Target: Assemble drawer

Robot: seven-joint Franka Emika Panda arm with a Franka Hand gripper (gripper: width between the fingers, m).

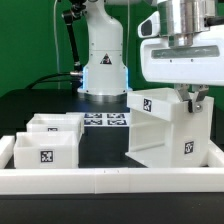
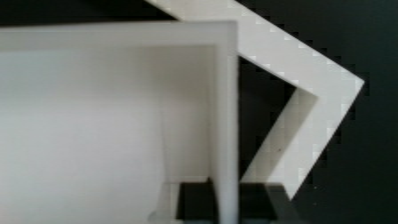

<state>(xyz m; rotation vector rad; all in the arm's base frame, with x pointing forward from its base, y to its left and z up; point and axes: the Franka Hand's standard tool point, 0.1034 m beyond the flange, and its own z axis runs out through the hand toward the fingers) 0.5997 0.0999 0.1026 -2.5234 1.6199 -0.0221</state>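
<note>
A large white drawer case point(image 1: 165, 128) with marker tags stands at the exterior view's right. My gripper point(image 1: 190, 97) comes down from above onto its top edge. In the wrist view a thin upright white wall point(image 2: 226, 110) of the case runs straight between my dark fingers point(image 2: 196, 203), which press on both sides of it. My gripper point(image 2: 226, 205) is shut on that wall. Two smaller white drawer boxes stand at the exterior view's left, one further back point(image 1: 57, 124) and one nearer point(image 1: 43, 151).
The marker board point(image 1: 105, 120) lies flat in front of the robot base point(image 1: 103, 75). A low white rim point(image 1: 110, 180) runs along the table's near side. The table top is black.
</note>
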